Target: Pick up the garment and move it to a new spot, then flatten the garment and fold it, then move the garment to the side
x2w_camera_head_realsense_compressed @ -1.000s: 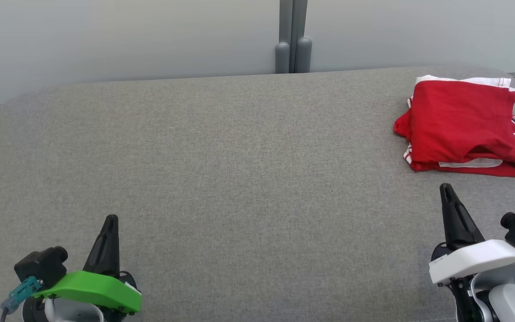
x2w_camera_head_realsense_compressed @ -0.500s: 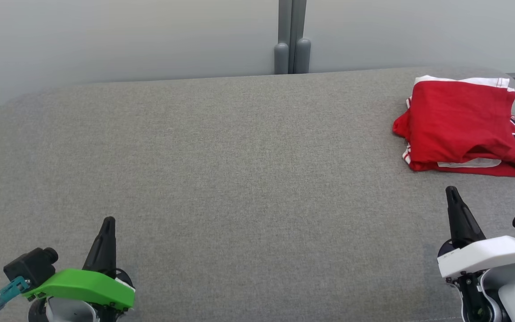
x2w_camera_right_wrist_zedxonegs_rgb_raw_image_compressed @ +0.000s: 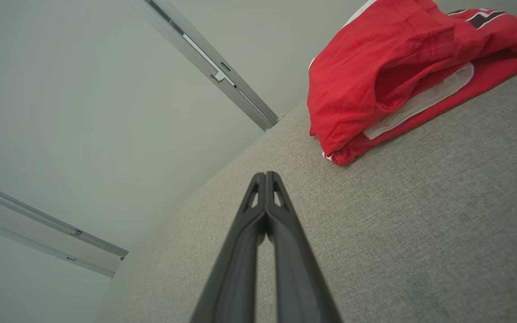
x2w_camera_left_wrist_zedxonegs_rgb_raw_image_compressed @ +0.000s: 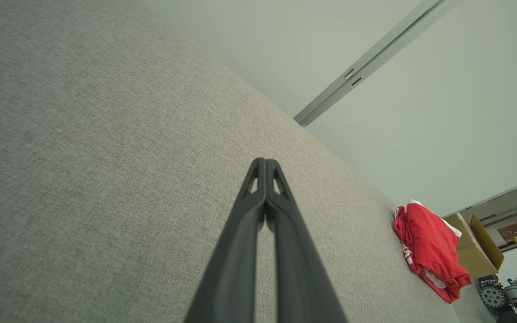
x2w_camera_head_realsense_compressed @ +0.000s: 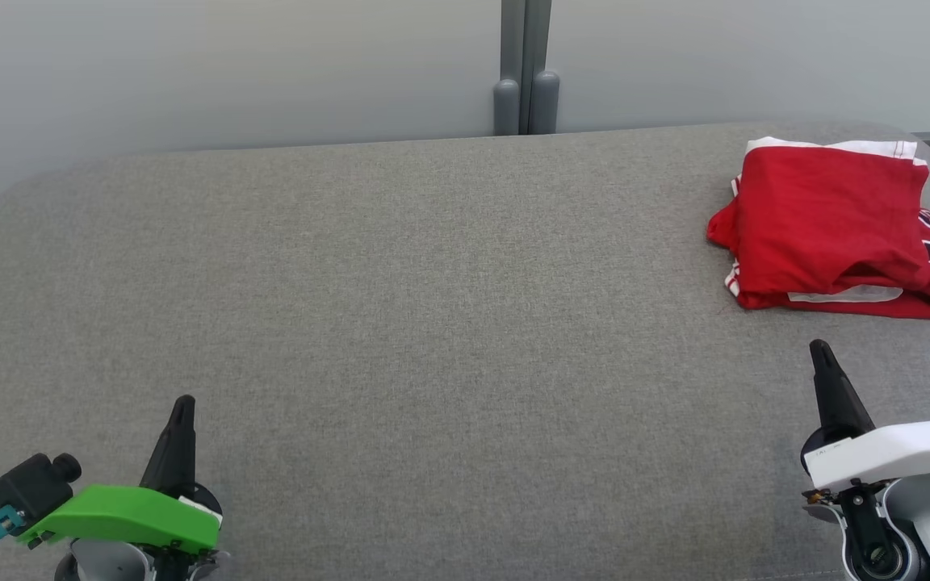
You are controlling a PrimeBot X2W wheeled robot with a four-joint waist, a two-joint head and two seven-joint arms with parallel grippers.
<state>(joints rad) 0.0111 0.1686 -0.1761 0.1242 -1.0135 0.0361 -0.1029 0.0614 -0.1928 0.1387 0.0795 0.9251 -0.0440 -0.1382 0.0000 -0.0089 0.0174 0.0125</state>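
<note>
The garment (x2w_camera_head_realsense_compressed: 832, 226) is red with white trim and a dark print, and it lies folded in a thick stack at the far right of the grey table (x2w_camera_head_realsense_compressed: 433, 307). It also shows in the left wrist view as the garment (x2w_camera_left_wrist_zedxonegs_rgb_raw_image_compressed: 429, 249) and in the right wrist view as the garment (x2w_camera_right_wrist_zedxonegs_rgb_raw_image_compressed: 393, 72). My right gripper (x2w_camera_head_realsense_compressed: 818, 349) is shut with nothing in it, a short way in front of the stack and apart from it. My left gripper (x2w_camera_head_realsense_compressed: 183, 403) is shut and empty at the lower left, far from the cloth. Both pairs of fingers press together in the wrist views (x2w_camera_left_wrist_zedxonegs_rgb_raw_image_compressed: 265, 163) (x2w_camera_right_wrist_zedxonegs_rgb_raw_image_compressed: 265, 175).
A pale wall with a grey vertical post (x2w_camera_head_realsense_compressed: 523, 68) stands behind the table's far edge. A cardboard box (x2w_camera_left_wrist_zedxonegs_rgb_raw_image_compressed: 476, 246) sits beyond the table's right end in the left wrist view. The table's corners are rounded.
Both grippers have drawn back toward the bottom of the head view, the left also drifting left and the right drifting right. The garment has stayed put.
</note>
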